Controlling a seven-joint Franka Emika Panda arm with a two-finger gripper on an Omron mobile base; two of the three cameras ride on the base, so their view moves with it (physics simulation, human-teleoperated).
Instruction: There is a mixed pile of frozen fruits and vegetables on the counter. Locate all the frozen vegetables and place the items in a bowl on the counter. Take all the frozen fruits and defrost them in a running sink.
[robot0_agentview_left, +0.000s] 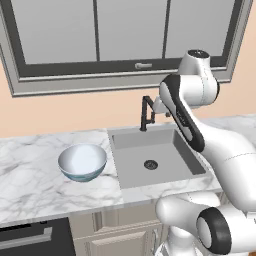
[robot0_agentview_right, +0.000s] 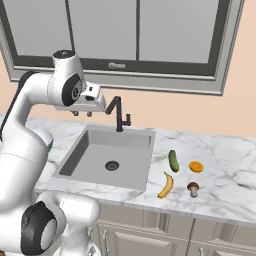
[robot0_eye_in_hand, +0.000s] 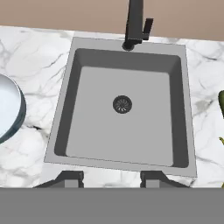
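The pile lies on the counter (robot0_agentview_right: 225, 185) right of the sink (robot0_agentview_right: 120, 147): a dark green oblong vegetable (robot0_agentview_right: 173, 160), a small orange fruit (robot0_agentview_right: 196, 166), a yellow banana (robot0_agentview_right: 166, 185) and a brown-capped mushroom (robot0_agentview_right: 193, 188). The pale blue bowl (robot0_agentview_left: 82, 162) stands empty left of the sink (robot0_agentview_left: 150, 145). My gripper (robot0_agentview_right: 82, 113) hangs high over the sink's front edge, pointing down. In the hand view my gripper (robot0_eye_in_hand: 112, 177) has its fingertips apart with nothing between them, above the sink's edge. The bowl's rim (robot0_eye_in_hand: 8, 113) shows at the left edge, the green vegetable (robot0_eye_in_hand: 222, 100) at the right.
A tall black faucet (robot0_agentview_right: 119, 112) rises behind the sink, across the basin from my hand. No water shows in the basin. A window runs along the back wall. Beige cabinets sit below the counter, with a dark appliance front (robot0_agentview_left: 30, 237) at lower left.
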